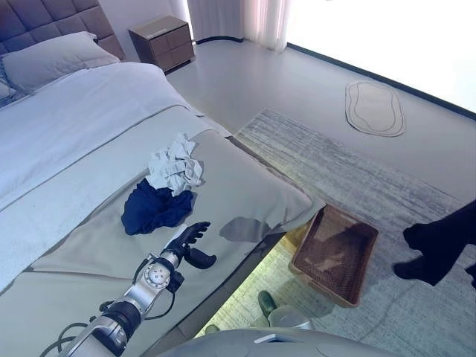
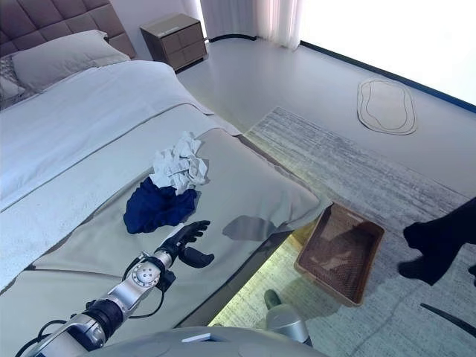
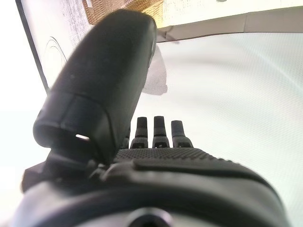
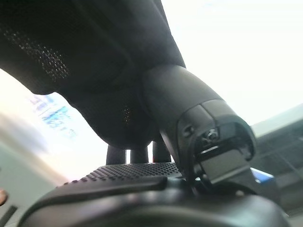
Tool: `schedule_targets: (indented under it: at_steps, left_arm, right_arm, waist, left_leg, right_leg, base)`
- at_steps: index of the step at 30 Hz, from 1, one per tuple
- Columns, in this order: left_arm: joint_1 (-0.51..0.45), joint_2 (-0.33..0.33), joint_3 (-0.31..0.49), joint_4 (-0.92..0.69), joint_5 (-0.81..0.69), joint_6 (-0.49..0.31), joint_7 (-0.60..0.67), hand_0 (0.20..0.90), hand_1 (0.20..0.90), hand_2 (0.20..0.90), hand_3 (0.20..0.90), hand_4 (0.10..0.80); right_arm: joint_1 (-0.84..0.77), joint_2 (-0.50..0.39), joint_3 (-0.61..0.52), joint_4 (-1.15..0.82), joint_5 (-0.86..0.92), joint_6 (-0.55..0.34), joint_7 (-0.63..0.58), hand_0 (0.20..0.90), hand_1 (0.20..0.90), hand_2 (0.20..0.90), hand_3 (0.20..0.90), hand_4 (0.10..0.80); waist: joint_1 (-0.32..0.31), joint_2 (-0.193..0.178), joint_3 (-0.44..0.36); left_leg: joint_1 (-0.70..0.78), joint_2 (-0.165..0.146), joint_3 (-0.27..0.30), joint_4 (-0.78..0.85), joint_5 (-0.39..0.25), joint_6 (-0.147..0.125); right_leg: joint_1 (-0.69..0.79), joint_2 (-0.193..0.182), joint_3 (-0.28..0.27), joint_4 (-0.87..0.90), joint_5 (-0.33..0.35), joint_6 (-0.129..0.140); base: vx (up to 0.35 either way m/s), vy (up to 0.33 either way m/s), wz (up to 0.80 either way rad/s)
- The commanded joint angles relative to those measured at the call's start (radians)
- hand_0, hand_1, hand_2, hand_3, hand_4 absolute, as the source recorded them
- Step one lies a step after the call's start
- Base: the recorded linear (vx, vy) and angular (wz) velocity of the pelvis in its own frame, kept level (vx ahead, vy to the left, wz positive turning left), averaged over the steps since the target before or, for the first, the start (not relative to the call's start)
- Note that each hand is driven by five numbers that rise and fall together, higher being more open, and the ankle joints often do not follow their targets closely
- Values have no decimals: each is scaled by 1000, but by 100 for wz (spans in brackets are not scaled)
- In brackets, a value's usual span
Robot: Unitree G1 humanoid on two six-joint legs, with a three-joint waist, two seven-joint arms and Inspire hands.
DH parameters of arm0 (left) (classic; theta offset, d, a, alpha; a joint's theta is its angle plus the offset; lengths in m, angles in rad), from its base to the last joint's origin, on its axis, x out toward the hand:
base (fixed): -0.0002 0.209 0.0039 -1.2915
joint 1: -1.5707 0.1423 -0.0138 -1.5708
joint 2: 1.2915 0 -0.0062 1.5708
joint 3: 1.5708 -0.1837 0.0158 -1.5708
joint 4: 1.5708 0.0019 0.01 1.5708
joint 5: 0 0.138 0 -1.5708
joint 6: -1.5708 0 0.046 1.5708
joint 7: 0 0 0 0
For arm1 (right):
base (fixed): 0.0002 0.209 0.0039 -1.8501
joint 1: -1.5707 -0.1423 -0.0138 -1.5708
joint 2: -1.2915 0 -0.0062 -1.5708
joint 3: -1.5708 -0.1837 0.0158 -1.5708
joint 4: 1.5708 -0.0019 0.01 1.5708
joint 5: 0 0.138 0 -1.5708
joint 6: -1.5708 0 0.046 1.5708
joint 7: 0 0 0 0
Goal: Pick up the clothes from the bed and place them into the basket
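A: bed (image 1: 82,141) takes the whole left side, pale cover, pillow (image 1: 52,59) up by the headboard (image 1: 44,18). nightstand (image 1: 162,41) past the far corner

B: floor side?

A: grey rug (image 1: 357,171) along the bed, small oval mat (image 1: 374,108) further out toward the bright window. basket (image 1: 335,254) sits on the rug just off the bed's near corner, brown wicker, nothing in it that I can see

B: clothes?

A: both on the bed, mid-cover. navy garment (image 1: 155,208) bunched up, white garment (image 1: 173,167) crumpled on its far side, touching it, partly overlapping its edge. well apart from the basket

B: hands

A: left hand (image 1: 190,244) is over the cover just near side of the navy garment, close but not on it. fingers straight and loose, pointing toward the cloth, thumb splayed out sideways. holds nothing; left wrist view shows mostly bare cover past the fingers (image 3: 161,130)

B: right?

A: right hand (image 1: 439,249) holds the dark shape at the right edge, out over the rug beyond the basket. fingers look loosely bent, closed on a dark cloth
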Motion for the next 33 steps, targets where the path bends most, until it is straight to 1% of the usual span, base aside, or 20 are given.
schedule_targets:
  at_steps: [1, 3, 7, 10, 14, 17, 21, 23, 25, 26, 27, 28, 29, 30, 32, 33]
  left_arm:
    - [-55, 46, 23, -10, 14, -63, 24, 900, 900, 900, 900, 800]
    - [-55, 43, 29, -9, 17, -65, 23, 900, 900, 900, 900, 800]
    - [-49, 37, 52, -14, 30, -63, 18, 900, 900, 900, 900, 800]
    - [-43, 59, 55, -9, 37, -68, 1, 900, 900, 900, 900, 800]
    - [-51, 82, 38, -7, 34, -66, -6, 900, 900, 900, 900, 800]
    - [-45, 90, 31, -11, 37, -67, -6, 900, 900, 900, 900, 800]
    - [-26, 109, 23, -7, 48, -77, -23, 900, 900, 900, 900, 800]
    - [-14, 118, 21, -2, 46, -87, -29, 900, 900, 900, 900, 800]
    - [0, 121, 28, -8, 39, -90, -22, 900, 900, 900, 900, 800]
    - [8, 116, 39, -20, 35, -87, -17, 900, 900, 900, 900, 800]
    - [13, 113, 50, -34, 27, -87, -14, 900, 900, 900, 900, 800]
    - [15, 109, 64, -47, 25, -85, -12, 900, 900, 900, 900, 800]
    - [17, 104, 77, -56, 20, -90, -1, 900, 900, 900, 900, 800]
    - [20, 101, 89, -53, 18, -103, 19, 900, 900, 900, 900, 800]
    - [32, 97, 131, -56, 14, -119, 65, 900, 900, 900, 900, 800]
    - [38, 98, 151, -66, 10, -114, 80, 900, 900, 900, 900, 800]
  right_arm:
    - [11, -24, -126, -39, -57, -94, -15, 300, 300, 300, 200, 100]
    - [67, -21, -175, -36, -30, -98, 3, 300, 300, 300, 200, 100]
    - [304, 20, -396, -45, 30, -130, 54, 300, 300, 300, 200, 100]
    - [478, 59, -574, -57, 37, -161, 43, 300, 300, 300, 200, 100]
    - [551, 62, -677, -85, 26, -171, -4, 300, 300, 300, 200, 100]
    - [533, 44, -684, -99, 17, -161, -31, 300, 300, 300, 200, 100]
    - [472, 33, -634, -115, -22, -150, -52, 300, 300, 300, 200, 100]
    - [430, 36, -585, -122, -27, -135, -56, 300, 300, 300, 200, 100]
    - [382, 54, -534, -128, -25, -119, -58, 300, 300, 300, 200, 100]
    - [367, 65, -517, -128, -23, -112, -60, 300, 300, 300, 200, 100]
    - [360, 75, -512, -134, -18, -100, -55, 300, 300, 300, 200, 100]
    - [363, 90, -519, -135, -25, -91, -46, 300, 300, 300, 200, 100]
    - [384, 111, -534, -133, -29, -89, -35, 300, 300, 300, 200, 100]
    - [423, 141, -558, -130, -21, -102, -38, 300, 300, 300, 200, 100]
    - [502, 225, -617, -131, -16, -112, -30, 300, 300, 300, 200, 100]
    - [530, 258, -636, -137, -26, -109, -23, 300, 300, 300, 200, 100]
  waist:
    - [1, -41, -72]
    - [-4, -33, -70]
    - [-16, -15, -63]
    - [-11, -23, -61]
    - [1, -34, -59]
    - [11, -39, -59]
    - [21, -46, -65]
    - [31, -54, -66]
    - [48, -59, -65]
    - [54, -58, -61]
    - [52, -54, -56]
    - [53, -51, -50]
    - [58, -48, -39]
    - [70, -50, -24]
    - [106, -61, 0]
    - [120, -67, 8]
  left_leg:
    - [38, 23, -43, 28, -93, -26]
    - [35, 24, -39, 31, -95, -25]
    - [31, 22, -38, 37, -100, -21]
    - [32, 20, -39, 41, -104, -18]
    - [33, 19, -39, 39, -105, -19]
    - [31, 16, -41, 33, -103, -22]
    - [27, 9, -57, 29, -102, -18]
    - [20, -8, -90, 39, -109, -8]
    - [12, -32, -138, 47, -117, 2]
    - [8, -38, -151, 47, -118, 6]
    - [6, -33, -138, 54, -122, 6]
    - [1, -29, -124, 64, -125, 6]
    - [-4, -23, -106, 74, -126, 4]
    - [-4, -16, -79, 81, -127, 1]
    - [1, 1, -2, 86, -125, -7]
    - [5, 7, 23, 89, -127, -8]
  right_leg:
    - [-13, 38, -46, 55, 2, 29]
    - [-18, 39, -44, 59, 1, 29]
    - [-26, 40, -39, 59, 4, 28]
    - [-24, 40, -39, 54, 7, 26]
    - [-22, 41, -39, 49, 7, 25]
    - [-22, 40, -43, 44, 9, 29]
    - [-24, 40, -38, 54, 4, 30]
    - [-30, 43, -26, 69, 3, 32]
    - [-32, 48, -5, 67, 9, 34]
    - [-35, 49, 2, 62, 15, 36]
    - [-40, 46, -2, 58, 18, 36]
    - [-46, 40, -15, 57, 20, 36]
    - [-56, 28, -49, 61, 23, 39]
    - [-67, 10, -110, 65, 28, 46]
    - [-79, -26, -251, 57, 42, 62]
    - [-80, -33, -288, 52, 45, 63]
  base:
    - [-29, -39, -2]
    - [-32, -37, -7]
    - [-26, -47, -10]
    - [-4, -57, -8]
    - [-4, -28, -1]
    - [0, 0, 0]
    - [5, -30, 1]
    - [45, -59, 0]
    - [47, -62, -1]
    - [4, -48, -11]
    - [-37, -35, -18]
    - [-86, -20, -19]
    - [-131, -25, -17]
    - [-154, -46, -23]
    - [-148, -72, -70]
    - [-86, -48, -134]
